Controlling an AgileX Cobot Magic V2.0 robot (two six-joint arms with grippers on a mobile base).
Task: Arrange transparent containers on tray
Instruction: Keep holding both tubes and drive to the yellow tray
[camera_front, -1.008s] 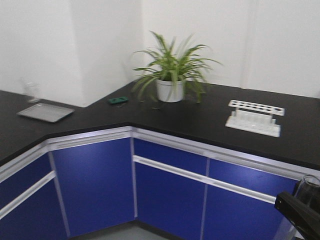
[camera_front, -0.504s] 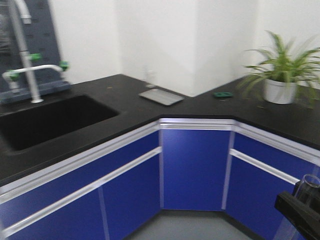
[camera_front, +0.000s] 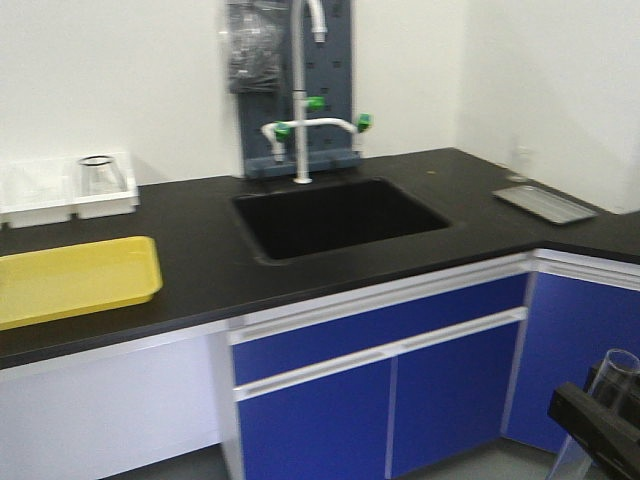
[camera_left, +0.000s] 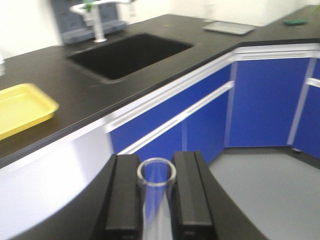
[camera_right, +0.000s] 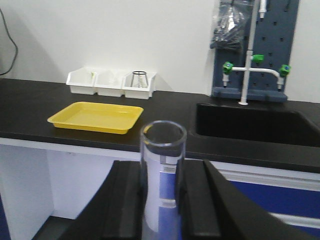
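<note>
Two grippers, each clamped on one glass tube. Your left gripper (camera_left: 157, 165) has both black fingers (camera_left: 127, 195) pressed against the sides of the left tube (camera_left: 156, 205), which stands upright with its open rim level with the fingertips. Your right gripper (camera_right: 161, 172) grips the right tube (camera_right: 162, 150) in the same way, upright, with the rim well above the fingers. Both tubes are held in the air in front of the black counter (camera_right: 30, 107), apart from it. The yellow tray (camera_right: 95, 117) lies flat on the counter, left of the sink (camera_right: 250, 125) and just in front of the white bins (camera_right: 110, 82). One bin holds a conical flask (camera_right: 141, 80). A grey metal tray (camera_front: 545, 203) sits on the counter right of the sink, near the corner.
</note>
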